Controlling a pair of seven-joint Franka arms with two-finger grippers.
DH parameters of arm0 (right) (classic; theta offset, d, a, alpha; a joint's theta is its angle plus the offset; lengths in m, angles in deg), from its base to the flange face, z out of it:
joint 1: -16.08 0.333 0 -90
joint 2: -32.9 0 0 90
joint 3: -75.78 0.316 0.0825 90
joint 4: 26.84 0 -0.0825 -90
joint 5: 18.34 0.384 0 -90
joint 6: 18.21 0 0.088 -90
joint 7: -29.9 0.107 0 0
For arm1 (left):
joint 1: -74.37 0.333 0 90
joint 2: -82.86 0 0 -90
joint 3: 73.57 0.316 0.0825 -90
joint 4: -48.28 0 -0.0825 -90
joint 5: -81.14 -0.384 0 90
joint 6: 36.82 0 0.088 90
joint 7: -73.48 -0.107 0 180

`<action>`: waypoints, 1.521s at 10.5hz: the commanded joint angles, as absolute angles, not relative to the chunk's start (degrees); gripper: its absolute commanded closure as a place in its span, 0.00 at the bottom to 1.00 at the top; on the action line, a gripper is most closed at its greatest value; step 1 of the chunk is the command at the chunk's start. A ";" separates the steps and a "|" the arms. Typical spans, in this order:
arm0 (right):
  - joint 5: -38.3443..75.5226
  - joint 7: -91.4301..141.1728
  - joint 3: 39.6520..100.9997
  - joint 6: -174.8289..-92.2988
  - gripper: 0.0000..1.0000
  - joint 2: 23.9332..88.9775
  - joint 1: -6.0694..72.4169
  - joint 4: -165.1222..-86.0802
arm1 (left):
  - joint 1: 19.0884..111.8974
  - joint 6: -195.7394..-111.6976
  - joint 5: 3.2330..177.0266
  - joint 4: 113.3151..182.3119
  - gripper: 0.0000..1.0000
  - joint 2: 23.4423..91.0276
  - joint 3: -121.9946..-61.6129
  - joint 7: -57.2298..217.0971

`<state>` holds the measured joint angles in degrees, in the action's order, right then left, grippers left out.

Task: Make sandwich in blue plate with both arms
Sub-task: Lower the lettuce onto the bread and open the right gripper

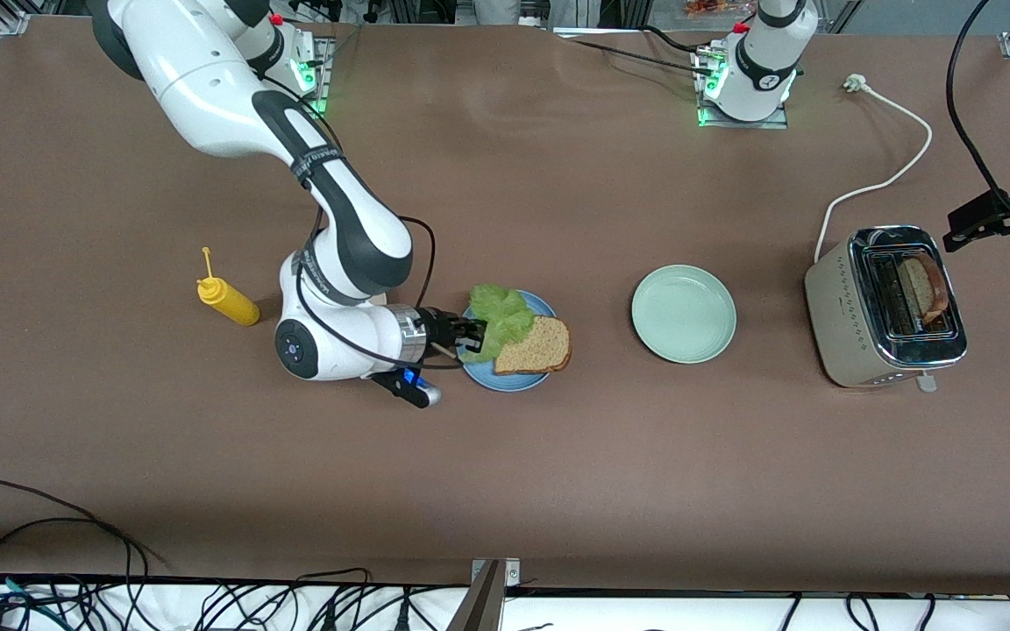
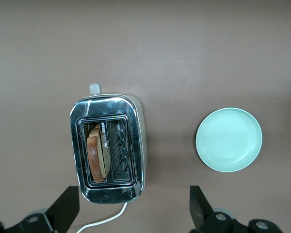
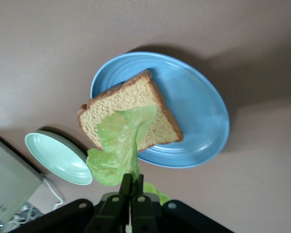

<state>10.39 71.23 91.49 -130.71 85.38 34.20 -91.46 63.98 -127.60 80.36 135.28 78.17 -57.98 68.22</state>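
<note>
Lettuce leaf (image 3: 117, 148) hangs pinched in the right gripper (image 3: 131, 190) fingers, draped over the bread slice (image 3: 131, 115) on the blue plate (image 3: 194, 97). Left gripper (image 2: 133, 206) fingers spread wide above the toaster (image 2: 109, 148), holding nothing.

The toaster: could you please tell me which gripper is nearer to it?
Left. The left gripper hovers open over the toaster; the right gripper is shut on the lettuce at the blue plate.
</note>
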 commanded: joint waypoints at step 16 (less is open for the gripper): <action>-15.83 70.51 91.15 -127.22 0.00 81.44 35.68 -90.30 | 64.44 -126.82 81.58 134.58 0.00 78.02 -57.92 68.03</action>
<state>-7.48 71.42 91.14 -134.42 86.75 36.91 -89.82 64.03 -127.60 80.36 135.29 78.16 -57.95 68.22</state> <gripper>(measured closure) 0.000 0.000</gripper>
